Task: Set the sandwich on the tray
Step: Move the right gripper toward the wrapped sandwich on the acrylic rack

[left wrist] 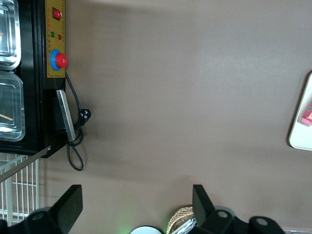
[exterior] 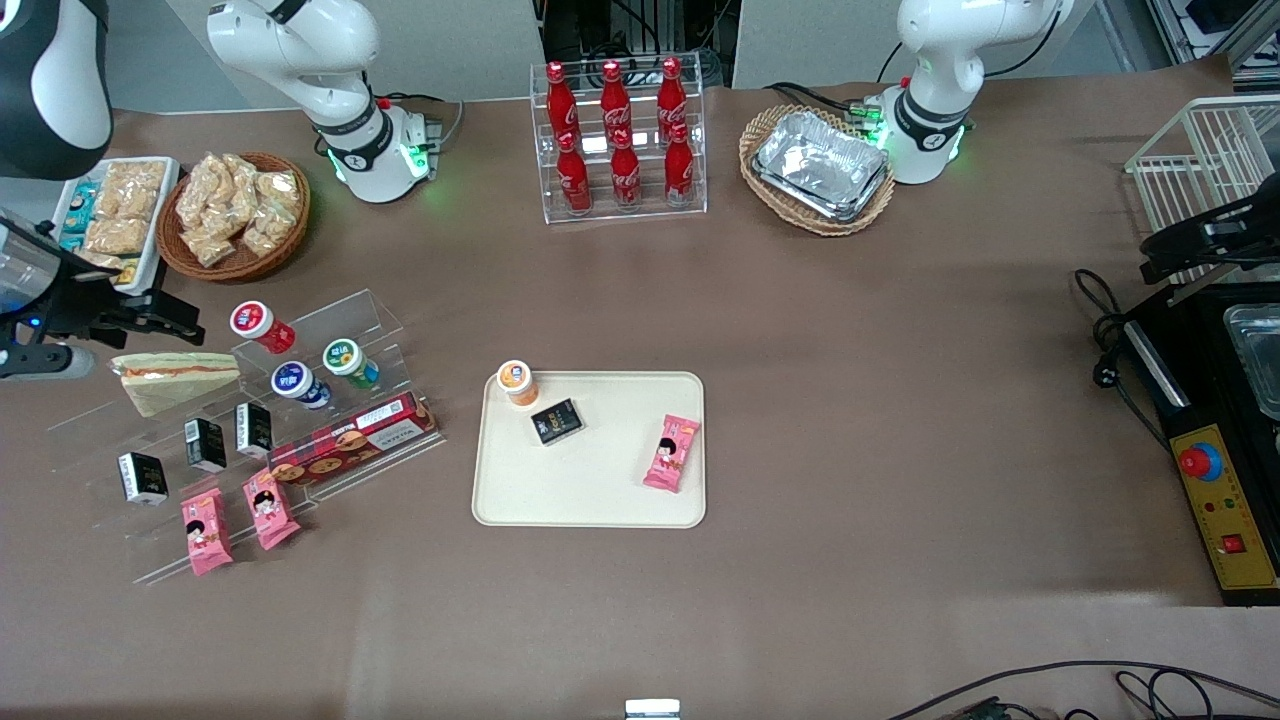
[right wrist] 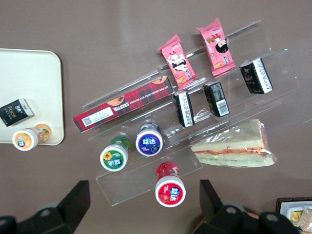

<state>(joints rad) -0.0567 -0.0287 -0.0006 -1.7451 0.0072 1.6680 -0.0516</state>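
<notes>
The sandwich [exterior: 175,380] [right wrist: 231,146], a clear-wrapped wedge of pale bread with red and green filling, lies on its side on the top step of a clear acrylic display stand [exterior: 330,330]. My gripper [exterior: 165,315] [right wrist: 144,204] hovers high above that stand, farther from the front camera than the sandwich, open wide and holding nothing. The cream tray [exterior: 600,480] [right wrist: 29,78] lies flat near the table's middle, toward the parked arm from the stand. It carries an orange-capped cup [exterior: 517,381], a black packet [exterior: 556,421] and a pink snack packet [exterior: 672,452].
On the stand sit three capped cups [right wrist: 170,187], a red tartan biscuit box [exterior: 350,440], three small black cartons [exterior: 205,445] and two pink packets [exterior: 235,515]. A wicker basket of snacks [exterior: 235,215] and a white snack tray [exterior: 110,215] stand near the working arm's base. A rack of cola bottles [exterior: 620,140] is at the back.
</notes>
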